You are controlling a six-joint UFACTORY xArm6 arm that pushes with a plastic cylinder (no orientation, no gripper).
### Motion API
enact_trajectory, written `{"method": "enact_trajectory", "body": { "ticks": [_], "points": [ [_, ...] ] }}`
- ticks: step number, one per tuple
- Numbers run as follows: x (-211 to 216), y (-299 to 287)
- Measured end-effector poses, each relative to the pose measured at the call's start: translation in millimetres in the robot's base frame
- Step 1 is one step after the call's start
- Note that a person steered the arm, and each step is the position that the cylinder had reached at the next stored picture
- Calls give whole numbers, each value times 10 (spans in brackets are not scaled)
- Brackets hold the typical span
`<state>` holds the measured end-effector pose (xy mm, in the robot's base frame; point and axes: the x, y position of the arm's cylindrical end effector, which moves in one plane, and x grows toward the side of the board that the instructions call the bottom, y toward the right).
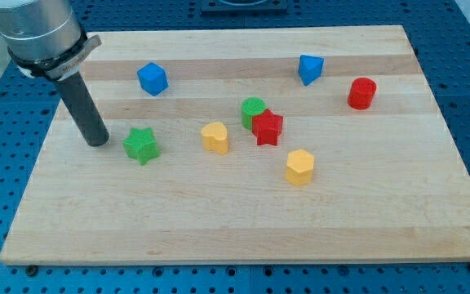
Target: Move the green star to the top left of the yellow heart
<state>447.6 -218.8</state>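
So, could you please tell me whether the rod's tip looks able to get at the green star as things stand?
Probably yes. My tip sits just to the view's left of the green star, apart from it, with only bare board between them; no other block stands in that gap.

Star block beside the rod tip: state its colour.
Green; the green star sits just right of my tip in the camera view.

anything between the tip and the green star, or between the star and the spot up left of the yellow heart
Nothing visible blocks either stretch. My tip sits just to the view's left of the green star, bare board between them. The board up-left of the yellow heart shows no block either.
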Motion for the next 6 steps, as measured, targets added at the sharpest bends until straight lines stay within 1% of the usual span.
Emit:
{"method": "enact_trajectory", "body": {
  "ticks": [1,4,5,6],
  "points": [
    [72,171],
    [380,282],
    [334,424],
    [82,517]
  ]
}}
